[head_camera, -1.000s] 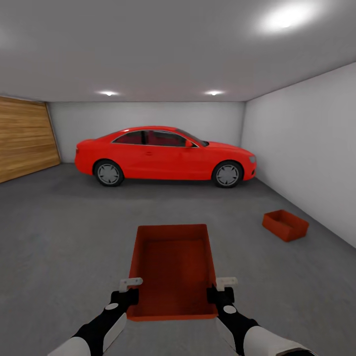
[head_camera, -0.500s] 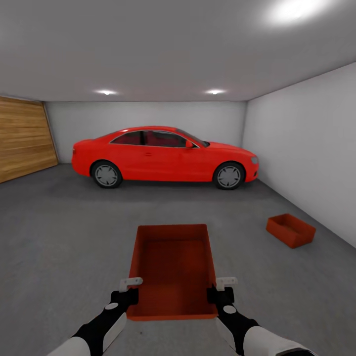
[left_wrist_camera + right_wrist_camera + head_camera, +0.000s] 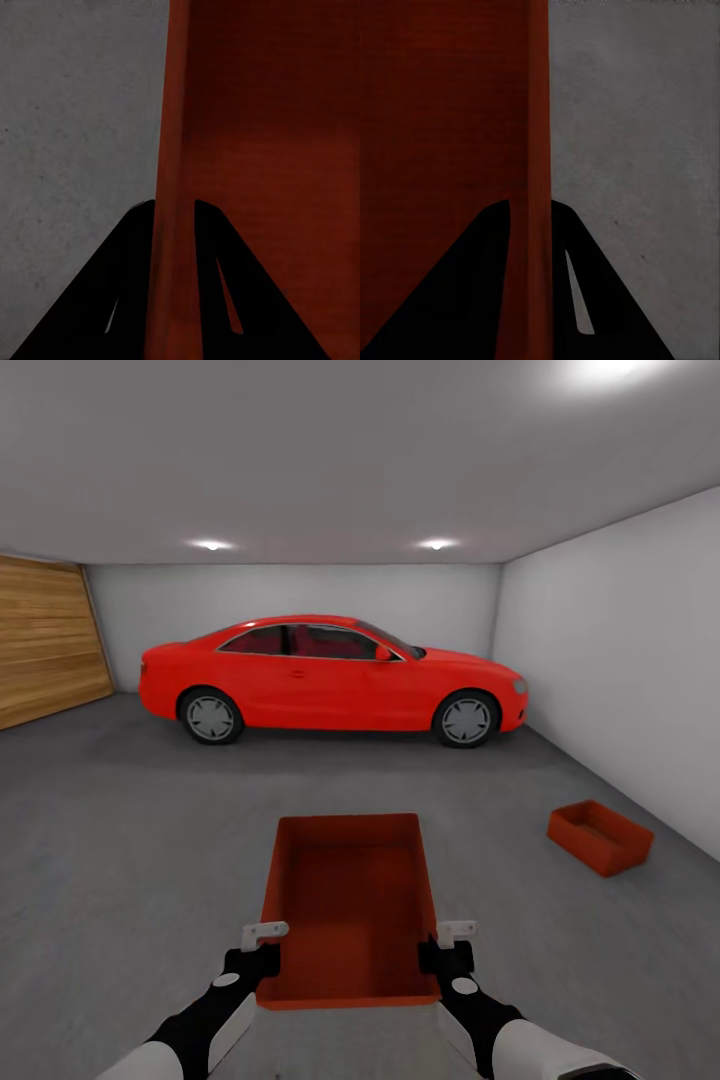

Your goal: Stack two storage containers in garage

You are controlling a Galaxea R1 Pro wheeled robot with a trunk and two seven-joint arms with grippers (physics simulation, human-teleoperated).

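From the head view, the robot stands in the garage, facing a red car [image 3: 330, 678] parked broadside along the far wall. A wooden door [image 3: 45, 640] fills the left side and a plain white wall [image 3: 620, 670] runs down the right. Two ceiling lights [image 3: 210, 545] glow above the car. Straight ahead of the robot, held above the grey concrete floor [image 3: 130, 840], is an open orange-red bin [image 3: 348, 900] with its long side pointing away. The left pincer [image 3: 262, 952] is clamped on the bin's left wall near the closest corner, and the right pincer [image 3: 446, 950] is clamped on the right wall opposite it. The second bin [image 3: 600, 837] sits on the floor well off to the right, near the white wall, turned at an angle and empty.

In the left wrist view, the left pincer [image 3: 174, 225] has one dark finger on each side of the bin wall [image 3: 171, 150], pressed against it. The bin's red inside lies on one side of the wall and the speckled floor [image 3: 75, 135] on the other.

In the right wrist view, the right pincer [image 3: 529, 221] grips the bin wall [image 3: 538, 112] the same way, both fingers touching it, with the bin's inside on one side and the floor [image 3: 637, 135] on the other.
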